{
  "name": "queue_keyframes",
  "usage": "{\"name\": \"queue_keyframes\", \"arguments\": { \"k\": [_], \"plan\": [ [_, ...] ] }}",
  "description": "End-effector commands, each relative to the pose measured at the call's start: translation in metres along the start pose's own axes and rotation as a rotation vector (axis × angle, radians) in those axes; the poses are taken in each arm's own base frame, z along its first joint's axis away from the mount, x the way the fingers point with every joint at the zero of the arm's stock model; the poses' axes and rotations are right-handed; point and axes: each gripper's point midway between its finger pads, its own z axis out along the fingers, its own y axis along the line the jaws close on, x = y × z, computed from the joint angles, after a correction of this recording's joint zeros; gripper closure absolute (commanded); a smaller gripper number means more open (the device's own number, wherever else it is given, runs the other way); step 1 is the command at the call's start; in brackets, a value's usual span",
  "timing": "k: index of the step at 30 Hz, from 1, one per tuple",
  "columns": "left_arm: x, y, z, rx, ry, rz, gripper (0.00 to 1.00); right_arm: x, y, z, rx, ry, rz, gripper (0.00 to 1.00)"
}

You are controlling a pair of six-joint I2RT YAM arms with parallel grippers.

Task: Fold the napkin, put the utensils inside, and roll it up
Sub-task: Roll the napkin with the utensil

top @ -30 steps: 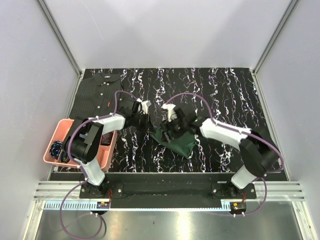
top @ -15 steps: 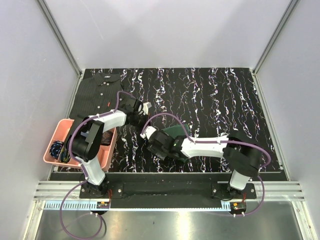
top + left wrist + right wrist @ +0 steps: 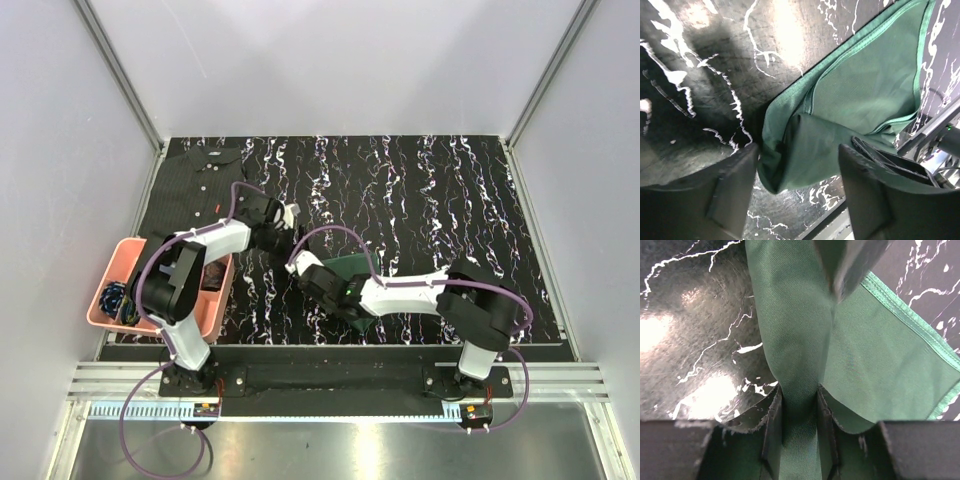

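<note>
napkin: the dark green napkin (image 3: 352,268) lies on the counter (image 3: 450,200) near the front middle, partly under your right arm. It is already doubled, with layers and hemmed edges showing in both wrist views. It is not flat, and one part is bunched.
right claw: the right claw (image 3: 800,410) is clamped on a narrow ridge of the napkin, with cloth pinched between both fingers. The pinch raises a pleat running away from the claw. You likely hold it this way to drag or flip that layer over.
left claw: the left claw (image 3: 800,185) has its fingers wide apart and grips nothing. The napkin's folded corner shows between them, but I cannot tell whether they touch the cloth. It looks placed to pin or take that corner while your right side pulls.
right arm: it reaches low across the counter toward the left so the claw meets the napkin's left side. It hides part of the cloth from above.
fork: it is not visible in any view.
other items: a pink basket (image 3: 128,262) sits at the left edge beside your left arm. A dark shirt (image 3: 195,180) lies at the far left corner, well apart from the napkin.
step: judged to be still folding, with the utensil not yet placed and the roll not yet made.
next: flatten the bunched layer and square the edges before you let go.
risk: a one-sided pull may skew the fold or drag the whole napkin.
</note>
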Motion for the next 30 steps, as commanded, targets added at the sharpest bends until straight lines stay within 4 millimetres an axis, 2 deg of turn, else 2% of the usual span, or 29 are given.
{"name": "queue_keyframes", "arguments": {
  "k": [1, 2, 4, 5, 7, 8, 11, 13, 18, 19, 21, 24, 30],
  "plan": [
    [-0.03, 0.0, -0.027, -0.012, -0.136, 0.011, 0.24, 0.018, 0.013, -0.007, -0.108, 0.025, 0.146, 0.66],
    [-0.035, 0.005, -0.032, -0.021, -0.163, 0.006, 0.22, 0.01, 0.014, -0.01, -0.131, -0.007, 0.185, 0.66],
    [-0.038, 0.007, -0.041, -0.03, -0.202, 0.006, 0.21, 0.016, 0.014, -0.012, -0.18, -0.002, 0.227, 0.67],
    [-0.042, 0.007, -0.044, -0.029, -0.228, 0.011, 0.2, 0.01, 0.016, -0.015, -0.223, -0.026, 0.259, 0.68],
    [-0.041, 0.005, -0.05, -0.019, -0.26, 0.024, 0.2, 0.014, 0.008, -0.015, -0.256, -0.031, 0.307, 0.68],
    [-0.043, 0.001, -0.053, 0.0, -0.293, 0.04, 0.2, 0.008, 0.011, -0.02, -0.313, -0.052, 0.328, 0.68],
    [-0.041, -0.007, -0.054, 0.054, -0.329, 0.056, 0.2, 0.001, -0.003, -0.021, -0.376, -0.098, 0.398, 0.69],
    [-0.04, -0.013, -0.056, 0.088, -0.34, 0.074, 0.2, 0.004, 0.001, -0.025, -0.47, -0.094, 0.427, 0.69],
    [-0.035, -0.023, -0.047, 0.128, -0.332, 0.145, 0.2, 0.006, -0.006, -0.02, -0.589, -0.091, 0.5, 0.68],
    [-0.034, -0.028, -0.044, 0.138, -0.328, 0.164, 0.2, 0.008, -0.002, -0.018, -0.629, -0.071, 0.516, 0.68],
    [-0.029, -0.035, -0.038, 0.148, -0.307, 0.195, 0.2, 0.009, -0.009, -0.013, -0.647, -0.061, 0.55, 0.67],
    [-0.032, -0.045, -0.033, 0.158, -0.322, 0.245, 0.2, 0.012, -0.011, -0.009, -0.694, -0.043, 0.58, 0.66],
    [-0.034, -0.037, -0.026, 0.122, -0.333, 0.257, 0.2, 0.013, -0.02, -0.006, -0.838, -0.048, 0.655, 0.67]
  ]
}}
